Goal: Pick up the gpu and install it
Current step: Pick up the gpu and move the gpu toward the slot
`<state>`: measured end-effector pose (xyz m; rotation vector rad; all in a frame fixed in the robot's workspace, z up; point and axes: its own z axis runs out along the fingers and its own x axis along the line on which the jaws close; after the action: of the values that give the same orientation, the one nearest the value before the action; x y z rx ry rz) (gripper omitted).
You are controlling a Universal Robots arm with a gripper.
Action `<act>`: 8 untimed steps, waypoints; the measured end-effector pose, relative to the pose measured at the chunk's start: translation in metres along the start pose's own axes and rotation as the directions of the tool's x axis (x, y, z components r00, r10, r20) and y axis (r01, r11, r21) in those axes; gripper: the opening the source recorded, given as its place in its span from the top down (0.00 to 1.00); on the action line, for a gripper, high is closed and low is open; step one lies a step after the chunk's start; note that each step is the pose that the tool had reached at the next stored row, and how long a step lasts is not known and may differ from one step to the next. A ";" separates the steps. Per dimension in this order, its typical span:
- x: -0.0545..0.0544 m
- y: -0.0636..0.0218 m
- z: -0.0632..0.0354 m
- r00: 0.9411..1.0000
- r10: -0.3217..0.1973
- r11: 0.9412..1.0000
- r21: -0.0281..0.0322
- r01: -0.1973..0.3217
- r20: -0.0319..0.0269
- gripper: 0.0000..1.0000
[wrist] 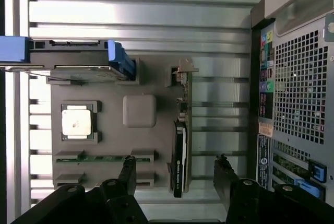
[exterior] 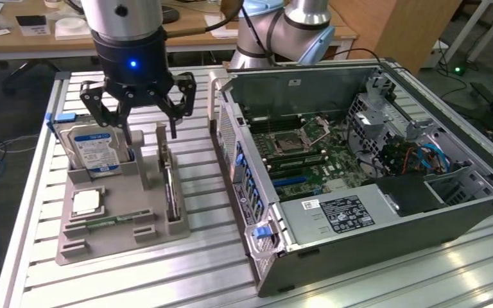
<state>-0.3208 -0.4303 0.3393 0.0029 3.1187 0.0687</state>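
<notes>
Our claw (exterior: 144,125) hangs spread over the gpu (wrist: 180,145) standing on edge just below it, and we should centre the claw so each finger clears one flat side.

A robotics lab: a silver slatted aluminium workbench (exterior: 203,269) carries an opened grey metal computer tower (exterior: 400,231) at three o'clock. A grey-and-blue jointed robot arm (exterior: 281,29) and cluttered light wooden desks (exterior: 187,38) stand at twelve.

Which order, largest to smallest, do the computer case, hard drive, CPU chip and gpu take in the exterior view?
1. computer case
2. hard drive
3. CPU chip and gpu: unsure; gpu stands edge-on, long but slim.
</notes>
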 end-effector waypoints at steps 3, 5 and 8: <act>0.000 -0.0003 0.0052 1.000 -0.006 1.000 0.000 0.006 -0.002 0.29; 0.000 -0.0004 0.0084 1.000 -0.024 1.000 0.000 0.024 -0.005 0.29; 0.000 -0.0005 0.0117 0.999 -0.035 0.999 -0.001 0.035 -0.006 0.29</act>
<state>-0.3206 -0.4304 0.3277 -0.0518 3.1238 0.0690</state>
